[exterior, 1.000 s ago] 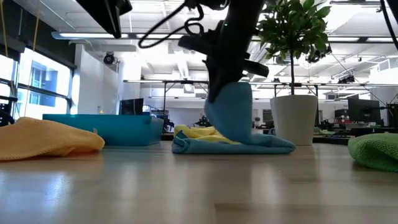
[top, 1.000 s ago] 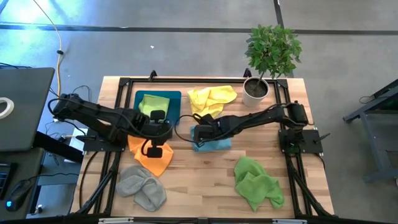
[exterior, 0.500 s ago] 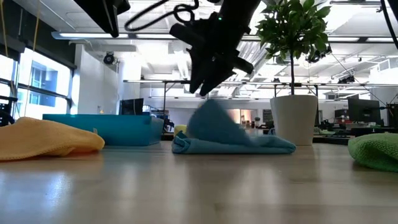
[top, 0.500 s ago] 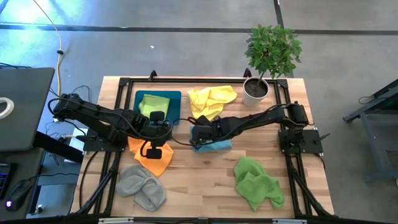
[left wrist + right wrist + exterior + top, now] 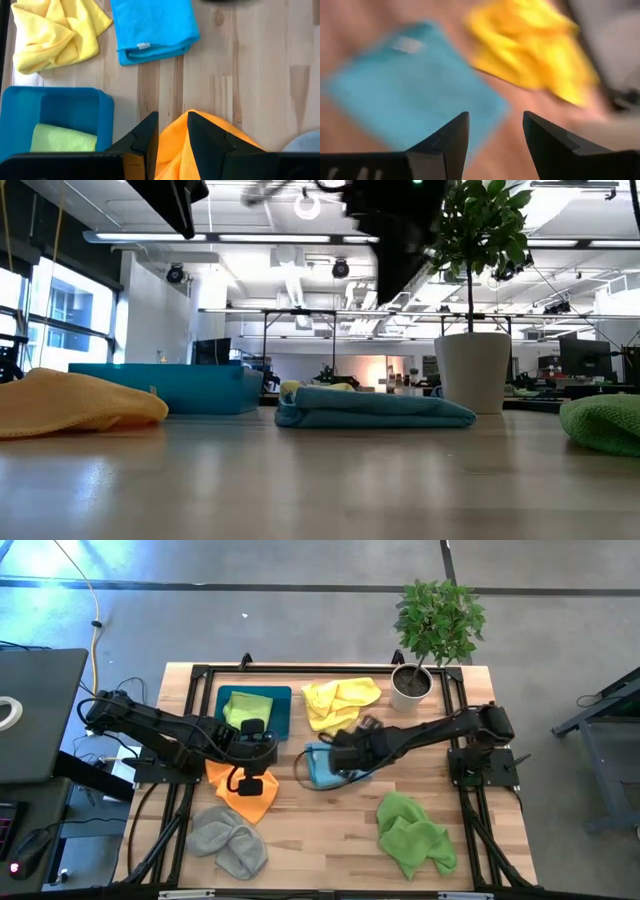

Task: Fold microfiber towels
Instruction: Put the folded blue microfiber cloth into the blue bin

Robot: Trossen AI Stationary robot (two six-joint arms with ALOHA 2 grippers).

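Blue towel (image 5: pixel 322 768) lies folded flat mid-table, just in front of the yellow towel (image 5: pixel 341 700) and to the side of the teal tray (image 5: pixel 281 703). In low view it's a low flat slab (image 5: pixel 372 408), nothing touching it. Long axis: from the left wrist cam it reads as a rectangle (image 5: pixel 152 27) with the folded edge and tag toward the left arm; I can't tell more exactly.

Right gripper (image 5: pixel 338 753) hangs above the blue towel, over its far side toward yellow, raised clear of the cloth. Right wrist cam shows its fingers (image 5: pixel 451 137) spread apart w/ nothing between them, blue and yellow cloth below. So jaws parted, empty; towel sits straight under/ahead of them.

Left gripper (image 5: pixel 251 781) is over the orange towel (image 5: pixel 243 790), near table's left side. Fingers (image 5: pixel 145 137) stand narrow, orange cloth right under and beside the tips; can't tell if any is pinched.

My call: blue looks done, next is either moving it to the tray or starting another cloth. Right arm is nearer blue and yellow, left is nearer orange and tray. The tray already holds a light green towel (image 5: pixel 246 707).
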